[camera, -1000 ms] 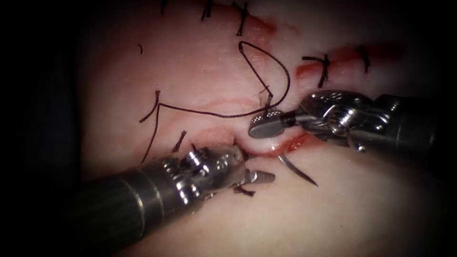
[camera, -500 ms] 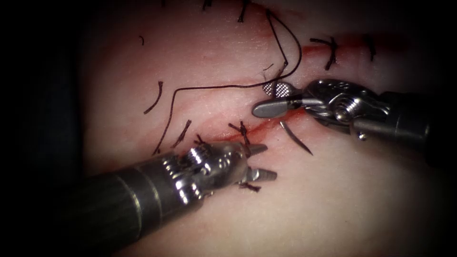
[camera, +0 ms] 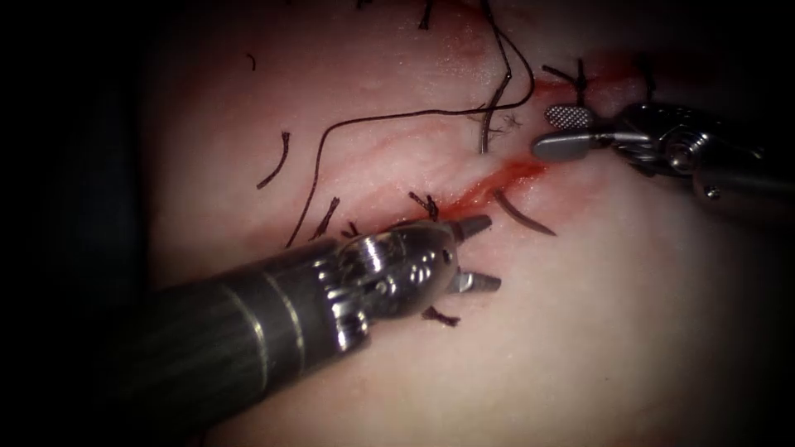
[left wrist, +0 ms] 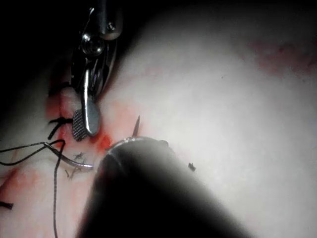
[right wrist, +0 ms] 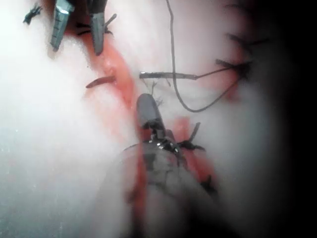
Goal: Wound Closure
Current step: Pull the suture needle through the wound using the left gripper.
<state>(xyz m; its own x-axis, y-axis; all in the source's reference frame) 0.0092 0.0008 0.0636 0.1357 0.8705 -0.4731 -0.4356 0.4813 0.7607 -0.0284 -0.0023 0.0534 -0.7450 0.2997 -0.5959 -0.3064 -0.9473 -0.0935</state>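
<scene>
The curved needle (camera: pixel 523 215) sits in the tissue (camera: pixel 629 331) across the red cut (camera: pixel 497 180). Its pointed end sticks out on the cut's right side, and its tail (camera: pixel 493 120) with the dark thread (camera: pixel 373 122) stands out on the left side. My left tool (camera: pixel 494 252) comes from the lower left, open and holding nothing, its upper jaw just short of the needle's point. Up on the right, my right tool (camera: pixel 546 132) hangs open and empty, clear of the needle's tail. The right wrist view shows the needle's point (right wrist: pixel 101 81), the tail (right wrist: pixel 163 75) and the left tool's jaws (right wrist: pixel 79 25).
Finished stitches (camera: pixel 580 79) cross the cut at the upper right, and another knot (camera: pixel 426 203) sits at the near end of the cut. Several cut thread ends (camera: pixel 275 161) lie on the tissue left of the cut. Red fluid (camera: pixel 522 172) lines the cut.
My right tool has opened wide and drawn back to the upper right, away from the needle's tail. The left tool has moved slightly up and right towards the needle's point, its jaws opening a little wider.
</scene>
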